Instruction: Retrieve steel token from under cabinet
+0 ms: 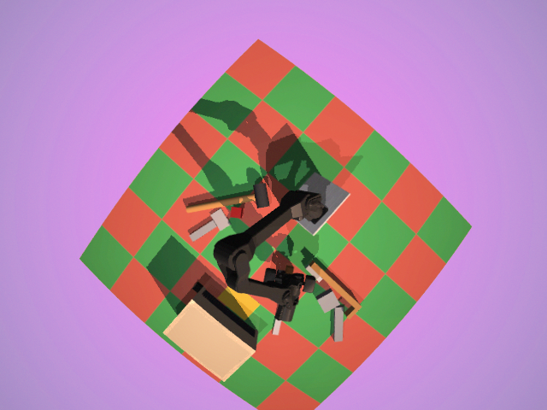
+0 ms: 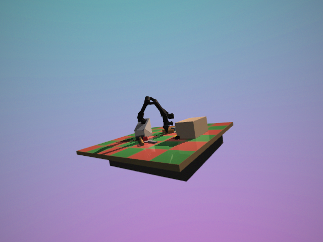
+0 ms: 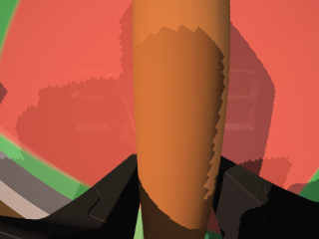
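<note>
My gripper [image 1: 288,279] [image 2: 166,131] [image 3: 173,162] points down and is shut on an orange wooden handle [image 3: 179,110], which runs up through the wrist view. In the top view a small orange bit and a pale strip [image 1: 276,326] show on opposite sides of the gripper; the strip looks like part of the held tool. The beige cabinet [image 1: 209,339] [image 2: 185,130] stands left of the gripper in the top view. The yellow marked area [image 1: 248,302] lies before its dark front, partly hidden by the arm. The steel token cannot be seen.
A hammer with a black head [image 1: 261,195], a red cube [image 1: 237,213] and pale pieces [image 1: 220,219] lie behind the arm. An orange bar [image 1: 338,289] and pale blocks [image 1: 328,301] [image 1: 338,324] lie right of the gripper. A grey sloped box [image 1: 333,194] [image 2: 146,127] stands by the arm's base.
</note>
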`<state>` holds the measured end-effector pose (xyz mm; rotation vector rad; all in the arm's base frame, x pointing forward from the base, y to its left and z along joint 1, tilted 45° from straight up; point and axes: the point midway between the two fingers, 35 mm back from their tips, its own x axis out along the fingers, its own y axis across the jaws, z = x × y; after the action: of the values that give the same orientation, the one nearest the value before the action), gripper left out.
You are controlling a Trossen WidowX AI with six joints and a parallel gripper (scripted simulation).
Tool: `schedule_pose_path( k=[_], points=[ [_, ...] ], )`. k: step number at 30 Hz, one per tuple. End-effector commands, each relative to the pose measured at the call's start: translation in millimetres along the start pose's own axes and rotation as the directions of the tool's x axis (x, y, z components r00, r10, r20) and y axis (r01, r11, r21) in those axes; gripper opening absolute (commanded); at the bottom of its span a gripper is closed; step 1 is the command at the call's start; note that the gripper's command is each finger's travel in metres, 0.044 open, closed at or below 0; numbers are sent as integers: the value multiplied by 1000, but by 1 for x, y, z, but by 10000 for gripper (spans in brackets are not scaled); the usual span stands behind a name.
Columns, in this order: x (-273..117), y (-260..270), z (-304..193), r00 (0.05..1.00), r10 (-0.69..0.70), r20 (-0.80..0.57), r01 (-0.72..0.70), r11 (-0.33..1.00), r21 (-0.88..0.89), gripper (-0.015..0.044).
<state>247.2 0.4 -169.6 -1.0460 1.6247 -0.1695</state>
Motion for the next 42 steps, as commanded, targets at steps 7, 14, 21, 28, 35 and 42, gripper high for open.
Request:
schedule_pose_path(
  k=[7,14,21,28,35,42],
  points=[
    [-2,-14,-3,1000,-9,6,9,1000,2,0],
    [-2,-23,-5,1000,-9,6,9,1000,1,0],
    [-2,-32,-7,1000,-9,5,9,1000,1,0],
    [-2,-39,-11,1000,-10,5,10,1000,1,0],
    [-2,-46,-15,1000,-10,4,10,1000,1,0],
    [-2,-53,-19,1000,-10,4,10,1000,1,0]
  ],
)
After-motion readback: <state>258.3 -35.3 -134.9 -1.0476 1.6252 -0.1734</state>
